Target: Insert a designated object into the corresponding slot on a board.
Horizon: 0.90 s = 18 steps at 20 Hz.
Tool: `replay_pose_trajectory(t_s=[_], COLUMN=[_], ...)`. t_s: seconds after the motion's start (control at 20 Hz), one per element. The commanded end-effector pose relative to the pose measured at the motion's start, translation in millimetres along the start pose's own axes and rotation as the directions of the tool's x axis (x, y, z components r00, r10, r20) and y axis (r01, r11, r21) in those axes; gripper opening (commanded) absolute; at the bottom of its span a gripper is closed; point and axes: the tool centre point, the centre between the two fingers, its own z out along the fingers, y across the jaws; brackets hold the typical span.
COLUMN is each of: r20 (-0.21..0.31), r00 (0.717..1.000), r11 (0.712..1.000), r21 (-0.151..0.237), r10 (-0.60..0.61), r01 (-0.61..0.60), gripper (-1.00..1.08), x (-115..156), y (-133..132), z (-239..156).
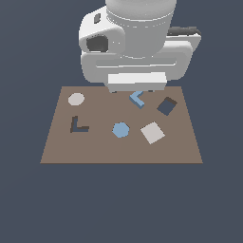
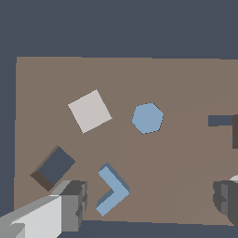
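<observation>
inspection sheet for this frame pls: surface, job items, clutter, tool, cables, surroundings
Surface: brown board, flat, matte.
Job's things: light-blue L block lies flat on the board, not gripped; L-shaped slot is empty, toward the exterior view's left.
Clutter: blue hexagon, beige square and pale round piece sit flush in their slots in the board; dark square cut-out is empty.
Grippers: tool open, one finger either side of the L block, neither touching it; height above it cannot be judged.
Cables: nothing seen.
Surroundings: plain dark blue-grey ground, nothing else seen.
</observation>
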Motion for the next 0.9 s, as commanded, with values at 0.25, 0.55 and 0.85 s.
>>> replay_pose_trajectory(t_s=[0.25, 0.55, 0.85], r20=[0.0, 0.0, 0.001], r00=[1.0, 0.994, 0.967], r11=[1.0, 0.994, 0.967], r21=[0.0, -0.002, -0.005], r10=[-0.022, -0.107, -0.255], r01=[0.022, 0.107, 0.255], gripper=[1.0, 1.0, 1.0], x=[-1.7, -8.7, -22.7], y=[-2.2, -10.5, -23.4], z=[3.7, 17.8, 42.7])
